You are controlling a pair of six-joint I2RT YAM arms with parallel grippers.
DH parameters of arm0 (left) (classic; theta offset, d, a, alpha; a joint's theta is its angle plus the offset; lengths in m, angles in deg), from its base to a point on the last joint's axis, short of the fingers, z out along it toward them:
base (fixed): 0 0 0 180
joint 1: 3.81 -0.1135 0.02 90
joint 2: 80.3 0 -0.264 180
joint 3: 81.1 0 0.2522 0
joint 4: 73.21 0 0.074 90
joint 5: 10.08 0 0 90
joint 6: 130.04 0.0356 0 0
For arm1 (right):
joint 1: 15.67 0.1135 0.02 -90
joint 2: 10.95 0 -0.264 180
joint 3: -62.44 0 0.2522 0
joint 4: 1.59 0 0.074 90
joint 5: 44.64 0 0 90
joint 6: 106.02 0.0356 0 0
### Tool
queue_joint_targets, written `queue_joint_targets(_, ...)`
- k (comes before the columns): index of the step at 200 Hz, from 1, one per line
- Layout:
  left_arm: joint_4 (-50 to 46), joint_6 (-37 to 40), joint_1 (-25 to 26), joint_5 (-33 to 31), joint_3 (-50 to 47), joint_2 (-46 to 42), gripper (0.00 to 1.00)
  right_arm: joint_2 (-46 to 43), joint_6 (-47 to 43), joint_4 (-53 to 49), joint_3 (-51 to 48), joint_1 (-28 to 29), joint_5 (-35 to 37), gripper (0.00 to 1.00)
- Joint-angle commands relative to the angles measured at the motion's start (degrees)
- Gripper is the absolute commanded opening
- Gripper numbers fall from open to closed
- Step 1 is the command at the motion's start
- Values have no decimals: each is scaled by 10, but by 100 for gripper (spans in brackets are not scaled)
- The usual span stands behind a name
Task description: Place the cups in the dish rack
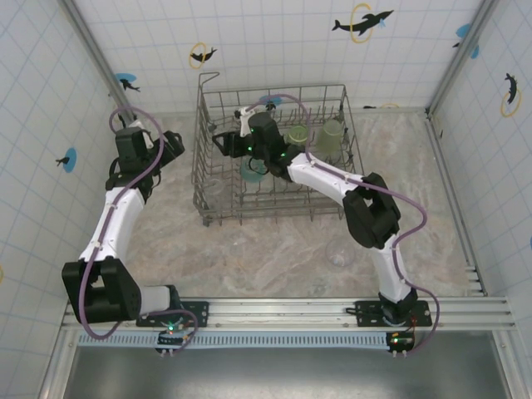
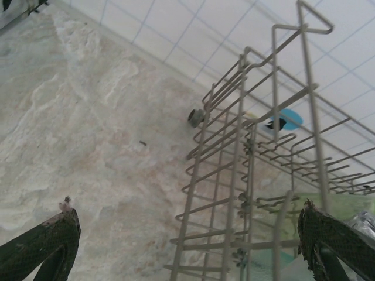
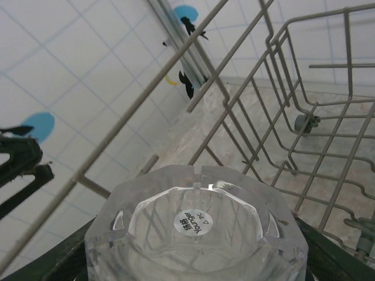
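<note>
**A:** Table (image 1: 249, 258), rack (image 1: 274, 209), where?

**B:** Rack's upright at back-centre of table, tall wire sides.

**A:** Cups?

**B:** Green tumbler (image 1: 298, 135) and second tumbler (image 1: 332, 137) stand in rack's far-right part. Teal cup (image 1: 253, 170) is nr the middle. Clear cup (image 3: 196, 234) is inside rack's left part, base twd the R wrist cam, w/ a round sticker (image 3: 194, 222) on the base.

**A:** Grippers?

**B:** R gripper (image 1: 223, 143) reaches over into rack, jaws pinching the clear cup, one finger each side. L gripper (image 1: 174, 148) is outside, just beside rack's left wall, jaws spread wide.
</note>
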Motion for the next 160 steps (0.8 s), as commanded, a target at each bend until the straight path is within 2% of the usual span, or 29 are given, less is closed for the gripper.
queue_joint_targets(1,7,22,-11,2,-17,2,97,21,-76,21,34,11,22,32)
queue_joint_targets(70,15,41,-20,-3,-53,-7,97,69,-123,55,41,35,56,33)
queue_joint_targets(160,26,43,-23,14,-82,-11,97,110,-130,116,49,53,84,36)
